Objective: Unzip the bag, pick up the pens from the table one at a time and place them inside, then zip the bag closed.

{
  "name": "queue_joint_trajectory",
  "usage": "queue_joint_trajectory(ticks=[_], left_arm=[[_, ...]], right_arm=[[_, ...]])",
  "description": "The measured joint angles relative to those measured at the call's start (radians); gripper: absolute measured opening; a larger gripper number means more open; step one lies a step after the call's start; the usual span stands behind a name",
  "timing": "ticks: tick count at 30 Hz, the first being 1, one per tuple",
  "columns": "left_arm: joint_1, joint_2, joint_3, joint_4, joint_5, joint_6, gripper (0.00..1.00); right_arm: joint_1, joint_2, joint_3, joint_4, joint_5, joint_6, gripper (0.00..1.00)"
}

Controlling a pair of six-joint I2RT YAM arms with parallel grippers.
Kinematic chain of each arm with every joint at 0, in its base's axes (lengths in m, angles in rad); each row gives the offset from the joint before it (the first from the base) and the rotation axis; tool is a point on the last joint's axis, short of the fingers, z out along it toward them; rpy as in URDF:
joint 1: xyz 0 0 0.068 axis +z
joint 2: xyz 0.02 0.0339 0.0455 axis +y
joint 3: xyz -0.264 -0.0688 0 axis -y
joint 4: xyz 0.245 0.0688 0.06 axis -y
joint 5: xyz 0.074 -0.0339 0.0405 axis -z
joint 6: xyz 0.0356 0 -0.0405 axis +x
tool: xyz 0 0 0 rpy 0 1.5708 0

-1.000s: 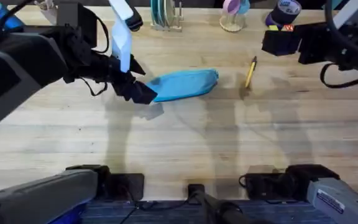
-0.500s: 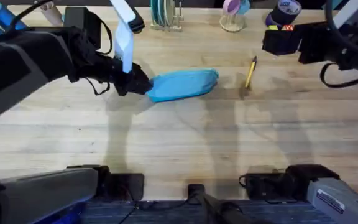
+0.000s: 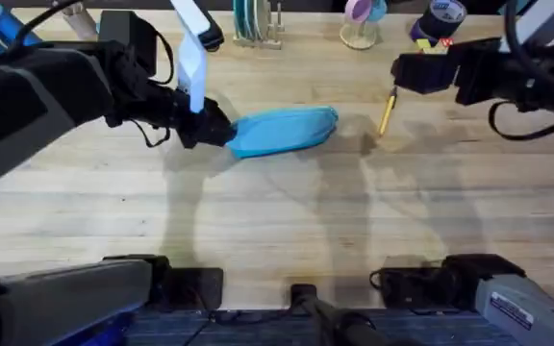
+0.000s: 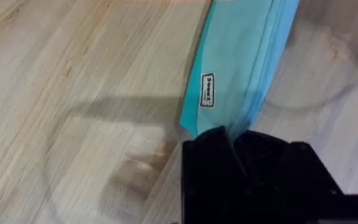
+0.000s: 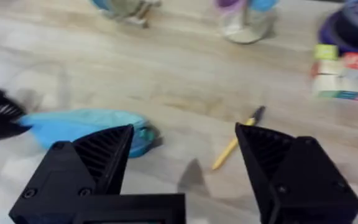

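The light blue bag (image 3: pixel 287 130) lies flat on the table (image 3: pixel 277 221), just behind the centre. My left gripper (image 3: pixel 217 130) is shut on the bag's left end; the left wrist view shows the black fingers (image 4: pixel 213 143) pinching the corner of the bag (image 4: pixel 241 56) beside its small label. One yellow pen (image 3: pixel 387 111) with a black end lies to the right of the bag. My right gripper (image 3: pixel 404 71) hovers just behind and above this pen. In the right wrist view it is open, its fingers (image 5: pixel 98 155) spread wide, with the pen (image 5: pixel 235 142) and the bag (image 5: pixel 86 127) on the table below.
Along the back edge stand a rack of plates (image 3: pixel 253 24), a cup holder (image 3: pixel 362 21), a roll of tape (image 3: pixel 442 13) and a small coloured box (image 5: pixel 344 84). A white upright piece (image 3: pixel 190 53) rises just behind my left gripper. The near half of the table is bare wood.
My left gripper closed on the bag's left end, then stayed. My right gripper moved left toward the pen.
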Motion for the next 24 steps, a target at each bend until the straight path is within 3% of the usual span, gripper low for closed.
queue_joint_trajectory(ticks=[14,24], left_arm=[[0.0,0.0,0.0,-0.002,0.0,0.0,0.043],[0.0,0.0,0.0,-0.003,0.0,0.0,0.042]], right_arm=[[0.0,0.217,0.0,-0.029,-0.312,0.048,0.996],[0.0,0.228,0.0,-0.031,-0.319,0.072,0.996]])
